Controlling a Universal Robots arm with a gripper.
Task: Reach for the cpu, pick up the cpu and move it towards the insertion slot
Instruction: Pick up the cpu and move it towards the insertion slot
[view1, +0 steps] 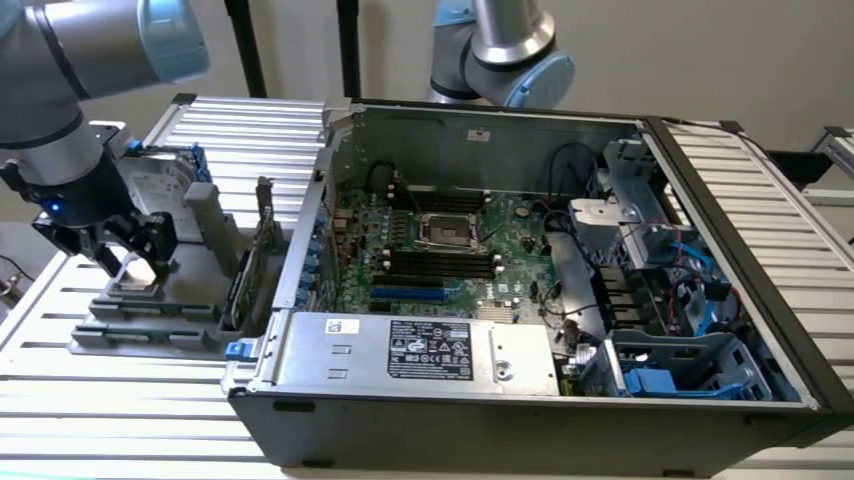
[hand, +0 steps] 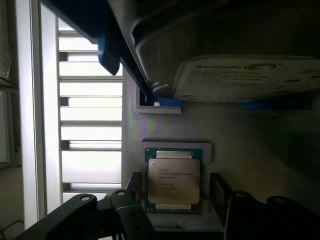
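The cpu (hand: 173, 181), a flat square chip with a silvery top and a green rim, lies in a recess of a grey holder (hand: 240, 130). My gripper (hand: 175, 189) is open and straddles it, one dark finger (hand: 134, 184) on each side with small gaps to the chip. In the exterior view my gripper (view1: 130, 262) hangs low over the holder (view1: 147, 325) at the exterior view's left, with the pale cpu (view1: 135, 272) between the fingertips. The insertion slot (view1: 447, 230), a dark square socket in a shiny frame, sits on the green board inside the open computer case.
An upright silver hard drive (view1: 154, 185) with blue rails stands just behind my gripper, its label (hand: 240, 75) close above the chip. The case wall (view1: 287, 250) and upright cards separate the holder from the board. Black memory slots (view1: 434, 265) flank the socket. A second arm (view1: 501, 50) stands behind.
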